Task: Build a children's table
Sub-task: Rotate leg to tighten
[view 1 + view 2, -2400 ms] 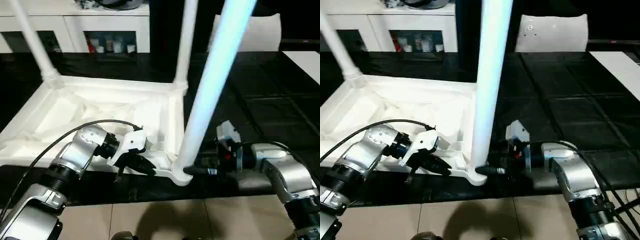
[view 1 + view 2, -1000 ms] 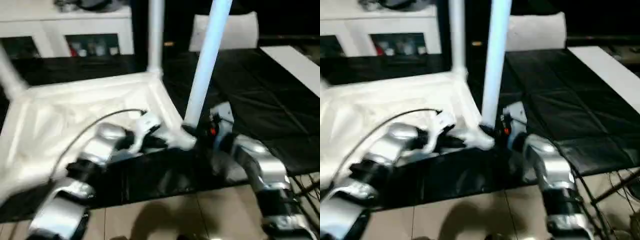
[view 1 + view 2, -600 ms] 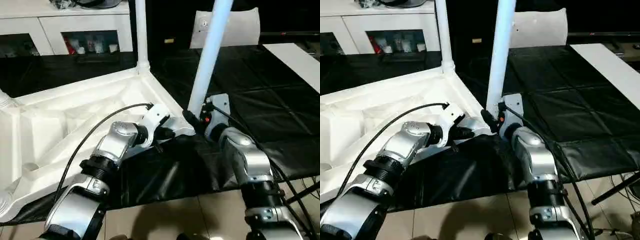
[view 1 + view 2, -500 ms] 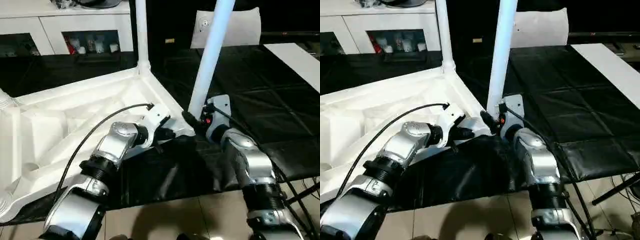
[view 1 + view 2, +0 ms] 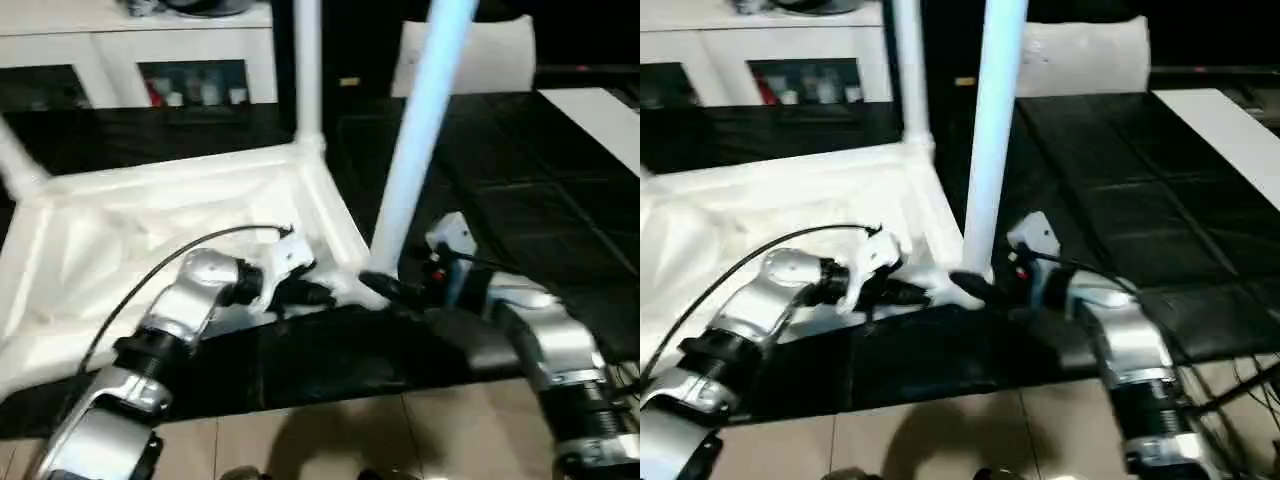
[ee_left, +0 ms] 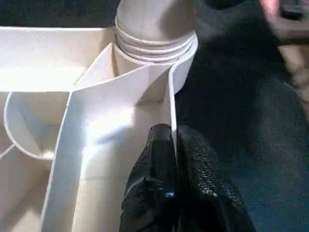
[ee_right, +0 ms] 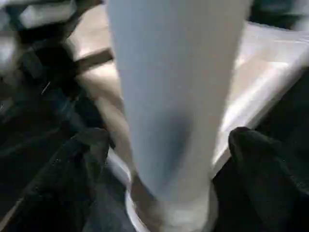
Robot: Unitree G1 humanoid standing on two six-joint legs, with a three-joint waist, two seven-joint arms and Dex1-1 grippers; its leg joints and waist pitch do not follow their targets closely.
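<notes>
Finding the children's table (image 5: 180, 200) lying upside down on the black mat (image 5: 520, 170), ribbed underside facing up, with the near leg (image 5: 415, 150) standing in its corner socket (image 6: 181, 72). Pinching the table's thin rim wall just beside the near leg with the left gripper (image 6: 171, 145), fingers pressed together on that wall. Flanking the near leg low down with the right gripper (image 7: 166, 137), fingers (image 7: 87, 159) spread wide and seemingly touching nothing.

Judging the risks: possibly leaving the near leg only partly seated, with no grip bracing it. Risking a knock from either spread finger on pulling away, tilting the near leg or working it loose. Also risking the thin wall flexing or slipping out of the pinch under a sideways pull, dragging the whole top across the mat.

Comparing views:
- Getting, from the head camera, another leg (image 5: 308, 70) rising beyond the near leg, plus both silver forearms.
- Getting, from the left wrist, the ridged collar at the near leg's foot and the exact bite on the wall.
- Getting, from the right wrist, the gaps on both sides of the near leg.
</notes>
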